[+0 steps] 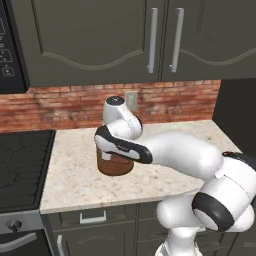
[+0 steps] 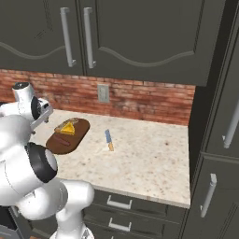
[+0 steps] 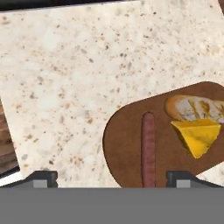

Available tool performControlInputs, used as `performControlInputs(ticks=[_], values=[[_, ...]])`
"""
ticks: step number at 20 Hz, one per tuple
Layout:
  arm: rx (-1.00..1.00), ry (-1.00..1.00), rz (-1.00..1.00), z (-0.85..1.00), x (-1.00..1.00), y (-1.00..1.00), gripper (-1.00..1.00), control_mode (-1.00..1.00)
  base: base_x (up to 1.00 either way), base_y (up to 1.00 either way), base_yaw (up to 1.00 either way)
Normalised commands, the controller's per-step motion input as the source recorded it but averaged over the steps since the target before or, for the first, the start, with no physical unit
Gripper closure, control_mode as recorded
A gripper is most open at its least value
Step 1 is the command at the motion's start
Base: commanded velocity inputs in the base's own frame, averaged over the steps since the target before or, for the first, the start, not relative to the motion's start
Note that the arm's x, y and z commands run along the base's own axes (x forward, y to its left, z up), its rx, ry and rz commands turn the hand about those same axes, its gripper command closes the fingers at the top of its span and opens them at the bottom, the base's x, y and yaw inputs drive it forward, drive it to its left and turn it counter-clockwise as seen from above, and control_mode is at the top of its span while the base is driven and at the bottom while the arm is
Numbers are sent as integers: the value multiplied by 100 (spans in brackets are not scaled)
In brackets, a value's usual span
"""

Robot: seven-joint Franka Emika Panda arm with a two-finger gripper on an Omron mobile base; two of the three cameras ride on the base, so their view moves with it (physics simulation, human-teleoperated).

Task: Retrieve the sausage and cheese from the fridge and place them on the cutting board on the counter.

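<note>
The dark brown cutting board [image 3: 124,144] lies on the beige counter [image 3: 65,87]. On it, the reddish-brown sausage [image 3: 148,148] lies beside the yellow cheese [image 3: 197,135] wedge, which leans on a tan bread-like oblong [image 3: 192,107]. My gripper [image 3: 111,179] hovers above the board, open and holding nothing, with the sausage between its fingertips' lines. From the right base view the board [image 2: 80,130] carries the cheese [image 2: 69,128] and sausage [image 2: 60,139]. In the left base view my hand covers most of the board [image 1: 116,169]. The fridge is out of view.
A small knife [image 2: 108,139] lies on the counter [image 2: 144,154] right of the board. A black stovetop [image 1: 22,160] borders the counter's left end. Dark upper cabinets [image 1: 100,35] hang over a red brick wall [image 1: 60,105]. A tall dark cabinet [image 2: 219,140] stands on the right.
</note>
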Motion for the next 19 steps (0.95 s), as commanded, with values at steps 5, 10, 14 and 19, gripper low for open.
performControlInputs(ticks=[5, 10, 14, 19], values=[[0, -8, 0, 87, -99, -7, -100, -100, 0, 0, 0], [0, -4, 0, 99, -96, -20, -100, -100, 0, 0, 0], [2, -3, 0, 98, -100, -22, -100, -100, 0, 0, 0], [5, -6, -2, 100, -89, -42, -100, -100, 0, 0, 0]])
